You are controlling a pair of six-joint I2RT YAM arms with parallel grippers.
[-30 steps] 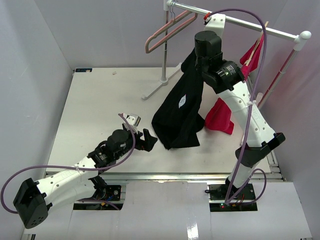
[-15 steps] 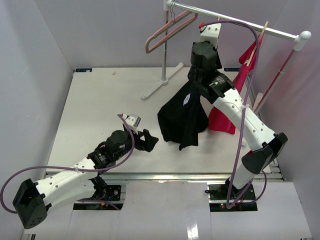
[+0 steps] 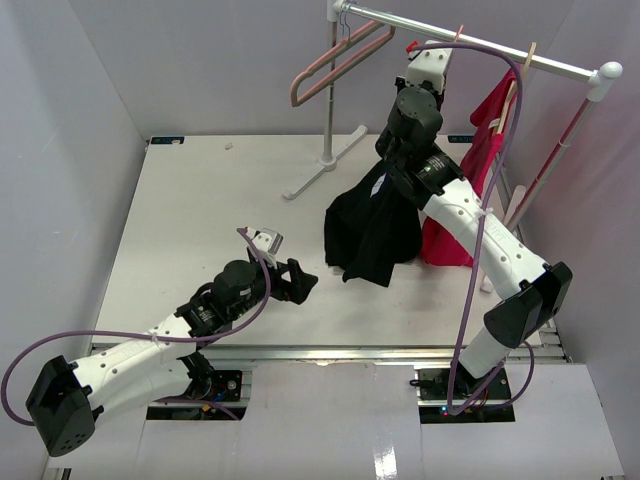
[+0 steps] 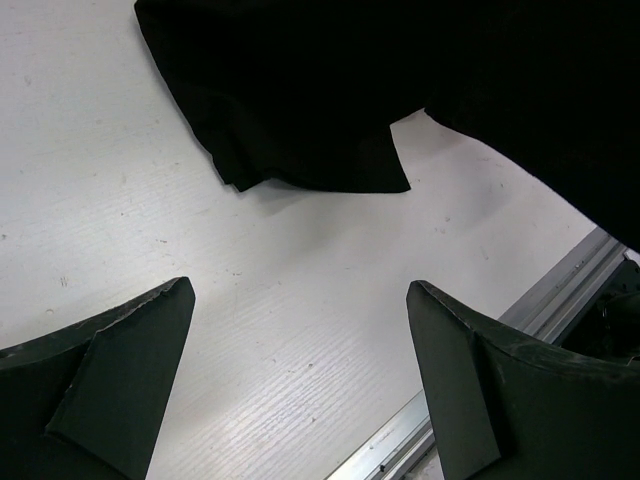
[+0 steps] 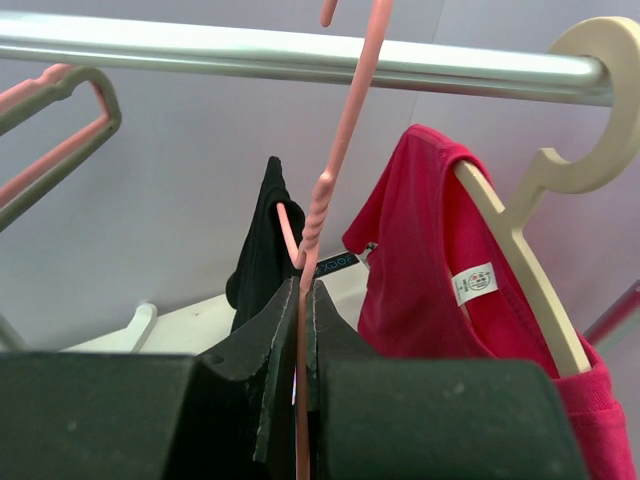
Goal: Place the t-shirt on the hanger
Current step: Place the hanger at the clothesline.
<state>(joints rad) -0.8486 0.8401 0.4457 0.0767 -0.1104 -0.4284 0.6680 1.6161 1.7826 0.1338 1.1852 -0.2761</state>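
White table (image 3: 200,200) lies under the splayed left gripper (image 4: 300,300), while the right gripper (image 5: 305,290) pinches the hanger (image 5: 335,150) bearing the t-shirt (image 3: 370,225).

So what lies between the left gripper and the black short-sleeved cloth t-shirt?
Only bare white tabletop, seen in the left wrist view, separates left gripper from t-shirt.

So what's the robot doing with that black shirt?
The right gripper is shut on a thin pink hanger and holds it up by the silver rail. The black t-shirt hangs from that hanger, with its bottom down near the table. I can't tell if the hook is over the rail yet. Beside it hangs a red shirt on a wooden hanger. The left gripper is open and holding nothing.
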